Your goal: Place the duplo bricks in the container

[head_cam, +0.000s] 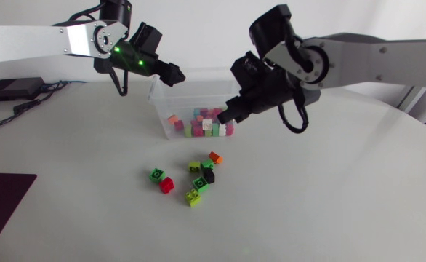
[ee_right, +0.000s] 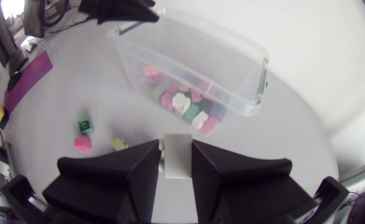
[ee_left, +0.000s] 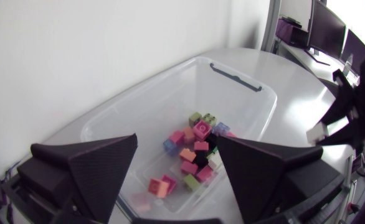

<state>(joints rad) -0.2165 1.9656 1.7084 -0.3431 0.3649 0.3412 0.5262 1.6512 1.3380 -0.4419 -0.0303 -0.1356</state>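
Bricks in pink, green and white lie piled at the near side of the clear container, which stands at the far middle of the tabletop. 8 loose bricks lie on the tabletop just in front of it. A green brick and a red brick sit side by side. To their right are 6 in a close cluster: 1 orange, 1 black, 2 green and 2 yellow-green.

The right claw is clamped on a white brick, 1 finger on each side. It hangs in front of the container's right end, and the loose bricks lie on the tabletop to one side.

The left claw has its fingers wide apart with nothing between them. It hangs over the container's far left corner, with the piled bricks below the gap.
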